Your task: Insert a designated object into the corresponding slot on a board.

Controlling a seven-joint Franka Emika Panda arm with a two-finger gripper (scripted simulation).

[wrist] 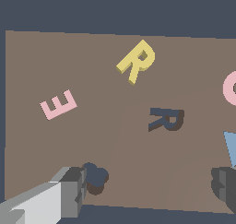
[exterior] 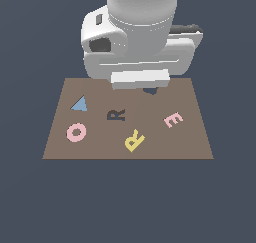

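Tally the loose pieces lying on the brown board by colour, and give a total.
Pink: 2, the flat pink letter E and the flat pink ring O
Yellow: 1, the flat yellow letter R
Blue: 1, the flat blue triangle
Dark navy: 2, the flat letter R and a piece by the gripper
Total: 6 pieces on the brown rectangular board

Simulated test scene: flat-shaded board (exterior: 127,152) edged all round by uniform dark blue-grey ground, rendered without texture or room features.

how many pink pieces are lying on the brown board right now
2. The pink ring O lies near the board's exterior-view left edge; the pink letter E lies toward its right. The arm may hide others.
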